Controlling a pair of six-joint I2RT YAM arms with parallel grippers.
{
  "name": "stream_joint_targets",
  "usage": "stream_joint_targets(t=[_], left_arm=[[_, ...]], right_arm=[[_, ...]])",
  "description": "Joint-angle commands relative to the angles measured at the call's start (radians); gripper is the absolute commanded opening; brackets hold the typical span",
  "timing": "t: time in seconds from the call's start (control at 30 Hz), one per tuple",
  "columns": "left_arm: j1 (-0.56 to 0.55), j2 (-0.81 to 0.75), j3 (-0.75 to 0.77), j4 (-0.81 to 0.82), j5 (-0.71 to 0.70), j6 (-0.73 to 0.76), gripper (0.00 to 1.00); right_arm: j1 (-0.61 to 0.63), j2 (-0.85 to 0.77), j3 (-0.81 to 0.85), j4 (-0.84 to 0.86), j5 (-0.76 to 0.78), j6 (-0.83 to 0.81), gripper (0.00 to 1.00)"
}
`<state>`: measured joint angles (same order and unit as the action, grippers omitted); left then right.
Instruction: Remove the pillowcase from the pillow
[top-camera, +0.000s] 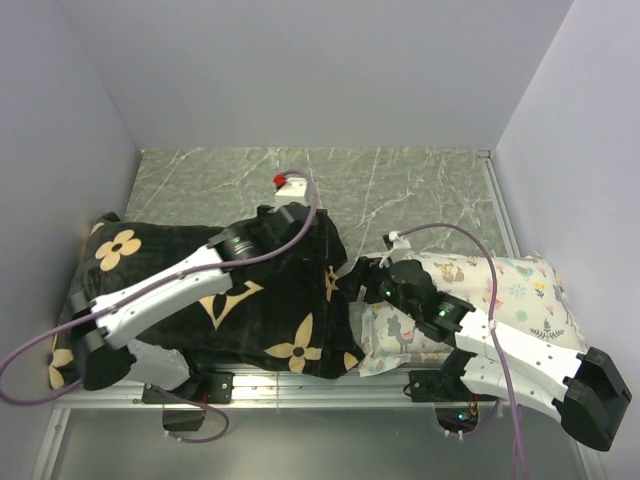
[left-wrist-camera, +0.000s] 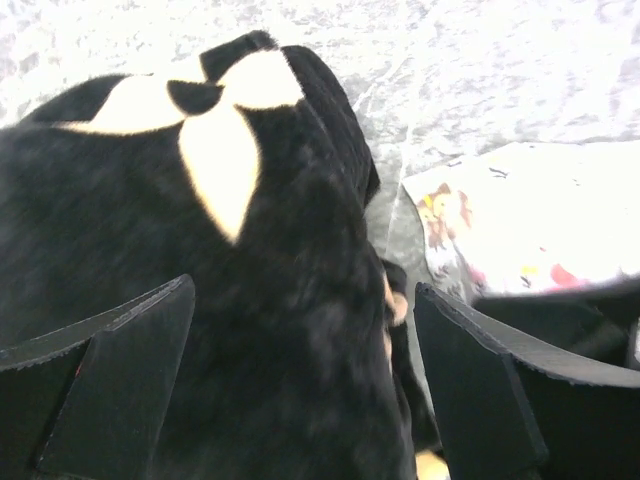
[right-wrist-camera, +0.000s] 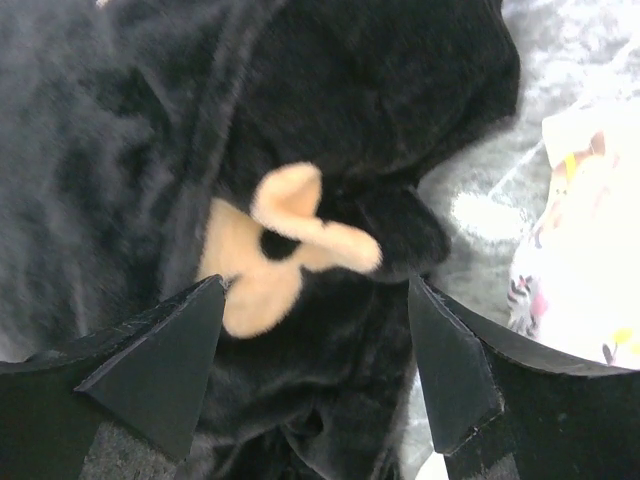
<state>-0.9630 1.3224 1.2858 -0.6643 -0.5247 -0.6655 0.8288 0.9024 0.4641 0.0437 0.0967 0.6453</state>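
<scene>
The black plush pillowcase (top-camera: 250, 300) with tan flowers lies bulging on the left half of the table. The pillow is wholly hidden inside it. My left gripper (top-camera: 305, 228) hovers over the case's far right corner, open, with black fabric (left-wrist-camera: 280, 330) filling the space between its fingers. At the case's right edge, my right gripper (top-camera: 362, 285) is also open, its fingers straddling a bunched fold with a tan flower (right-wrist-camera: 285, 240). In the wrist views the left gripper (left-wrist-camera: 302, 285) and right gripper (right-wrist-camera: 316, 280) both show wide jaws.
A smaller white pillow (top-camera: 500, 290) with pastel animal prints lies at the right, under the right arm and touching the case's edge. The grey marbled tabletop (top-camera: 400, 180) stretches behind. Walls close in on the left, back and right.
</scene>
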Motion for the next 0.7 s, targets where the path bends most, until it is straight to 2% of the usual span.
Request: stream_joint_targets(t=[0.0, 0.17, 0.5, 0.57, 0.67], left_arm=[[-0.014, 0.102, 0.099, -0.041, -0.086, 0.046, 0.98], [-0.014, 0.233, 0.178, -0.070, -0.090, 0.067, 0.98], [-0.016, 0.310, 0.196, -0.101, -0.093, 0.070, 0.93], [-0.017, 0.319, 0.201, -0.112, -0.098, 0.069, 0.87], [-0.017, 0.319, 0.195, -0.124, -0.107, 0.060, 0.72]], right_arm=[[0.007, -0.063, -0.022, 0.036, 0.024, 0.028, 0.80], [0.007, -0.109, -0.051, 0.019, 0.043, 0.033, 0.80], [0.009, -0.140, -0.067, 0.008, 0.060, 0.028, 0.80], [0.009, -0.137, -0.065, 0.010, 0.057, 0.027, 0.80], [0.009, -0.132, -0.067, 0.015, 0.055, 0.030, 0.80]])
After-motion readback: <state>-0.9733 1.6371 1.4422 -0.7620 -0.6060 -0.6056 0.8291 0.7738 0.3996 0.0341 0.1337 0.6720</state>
